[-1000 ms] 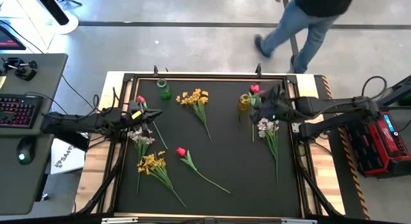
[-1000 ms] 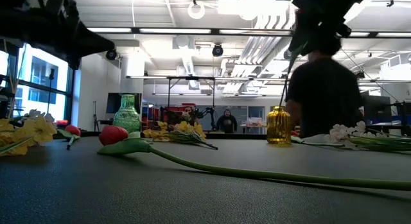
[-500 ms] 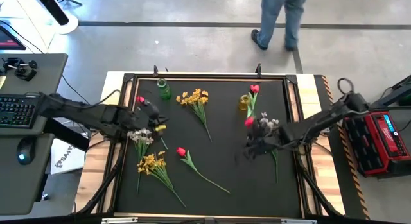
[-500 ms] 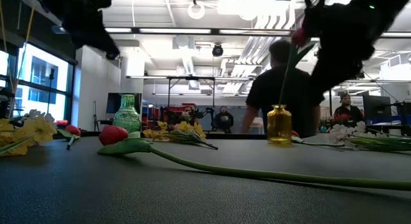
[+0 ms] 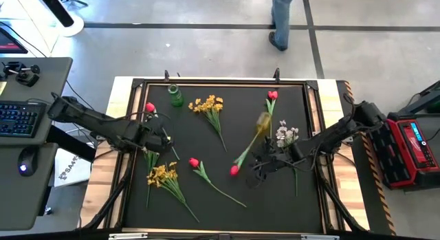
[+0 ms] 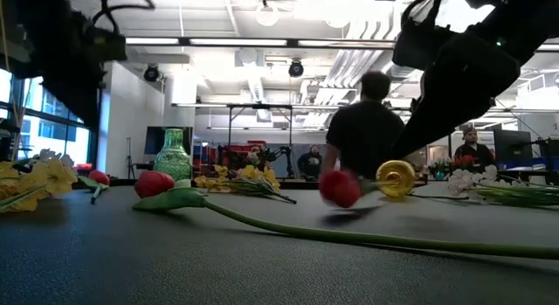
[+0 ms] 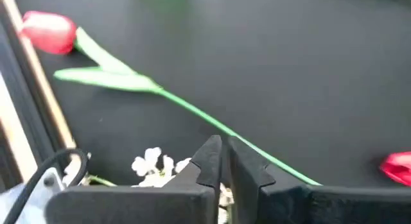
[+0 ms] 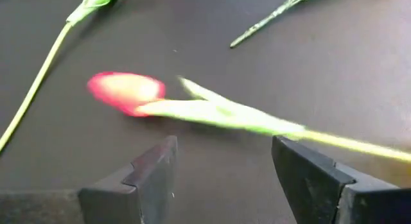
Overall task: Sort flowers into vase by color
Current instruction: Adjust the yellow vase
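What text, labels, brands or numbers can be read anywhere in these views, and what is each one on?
No text can be read with confidence.
White carton on the floor beside the left desk: dark printed lettering, too small to read.
Red case right of the table: a small pale label on its top, too small to read.
Keyboard on the left desk: key legends not legible.
Low view and both wrist views: no lettering visible.

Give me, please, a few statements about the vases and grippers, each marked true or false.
1. The yellow vase stands upright. False: it lies tipped over on the mat.
2. The green vase stands upright. True.
3. The right gripper is open, with a red tulip lying ahead of it. True.
4. The left gripper is wide open. False: it is shut.
5. Nobody is in view. False: a person walks beyond the table.
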`<action>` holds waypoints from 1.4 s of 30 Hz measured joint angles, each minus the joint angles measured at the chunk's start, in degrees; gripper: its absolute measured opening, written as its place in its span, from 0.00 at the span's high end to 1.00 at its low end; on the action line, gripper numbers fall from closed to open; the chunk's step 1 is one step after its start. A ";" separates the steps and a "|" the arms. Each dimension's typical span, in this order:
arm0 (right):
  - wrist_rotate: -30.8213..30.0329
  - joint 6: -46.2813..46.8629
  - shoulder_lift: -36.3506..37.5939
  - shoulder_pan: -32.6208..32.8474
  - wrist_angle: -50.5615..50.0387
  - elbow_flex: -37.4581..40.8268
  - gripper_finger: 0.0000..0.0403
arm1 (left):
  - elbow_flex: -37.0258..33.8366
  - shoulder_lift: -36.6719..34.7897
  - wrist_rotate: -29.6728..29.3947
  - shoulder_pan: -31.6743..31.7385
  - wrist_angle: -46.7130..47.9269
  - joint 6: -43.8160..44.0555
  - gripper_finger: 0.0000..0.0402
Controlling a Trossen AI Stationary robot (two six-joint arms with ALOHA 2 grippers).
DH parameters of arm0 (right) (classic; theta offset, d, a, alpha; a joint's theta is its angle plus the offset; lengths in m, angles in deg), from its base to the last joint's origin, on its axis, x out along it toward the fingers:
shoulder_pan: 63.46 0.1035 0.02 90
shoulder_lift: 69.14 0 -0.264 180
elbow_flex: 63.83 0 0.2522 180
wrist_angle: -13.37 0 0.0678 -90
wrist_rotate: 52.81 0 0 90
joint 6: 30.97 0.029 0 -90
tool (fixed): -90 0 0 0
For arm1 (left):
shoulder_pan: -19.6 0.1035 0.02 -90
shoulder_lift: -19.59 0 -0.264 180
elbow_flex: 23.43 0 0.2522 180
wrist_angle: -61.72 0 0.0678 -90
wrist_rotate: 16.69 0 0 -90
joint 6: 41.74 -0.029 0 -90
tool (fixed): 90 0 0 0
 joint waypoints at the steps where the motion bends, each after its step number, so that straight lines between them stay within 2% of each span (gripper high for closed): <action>1: 0.07 -0.28 0.13 0.14 0.02 0.00 0.40 | -0.62 -0.02 -0.01 0.00 -0.04 0.83 0.91; 5: 0.18 -2.01 1.83 0.99 -0.60 0.00 0.40 | -1.95 -0.13 0.48 0.00 -0.87 2.86 0.80; 8: 0.33 -2.28 4.12 0.98 -2.70 0.00 0.40 | -2.00 -0.13 0.55 0.00 -4.04 1.11 0.71; 10: 0.33 -4.62 6.28 0.66 -6.84 -0.39 0.40 | -2.00 -0.13 0.48 0.00 -7.00 -1.99 0.67; 12: 0.32 -8.26 8.00 0.02 -15.41 -2.92 0.40 | -2.00 -0.13 -0.08 0.00 -10.75 -5.98 0.64; 16: -2.25 -21.17 8.72 -1.98 -33.22 -10.59 0.40 | -2.00 -0.13 -2.86 0.00 -18.78 -14.05 0.61; 20: -2.39 -42.03 6.74 -5.09 -39.48 -13.94 0.40 | -1.99 -0.13 -4.74 0.00 -24.43 -20.94 0.61; 24: -2.45 -59.37 3.34 -9.40 -39.98 -13.68 0.40 | -2.00 -0.13 -5.57 0.00 -26.92 -24.63 0.61; 33: -6.20 -78.74 -4.75 -17.06 -31.09 -13.53 0.40 | -1.98 -0.13 -5.92 0.00 -27.11 -26.01 0.61; 37: -3.52 -82.69 -7.52 -19.46 -29.42 -13.53 0.40 | -1.98 -0.13 -6.00 0.00 -27.13 -26.49 0.61; 42: -3.32 -83.20 -10.84 -22.07 -26.29 -13.51 0.41 | -1.98 -0.13 -6.16 0.00 -27.38 -26.50 0.61</action>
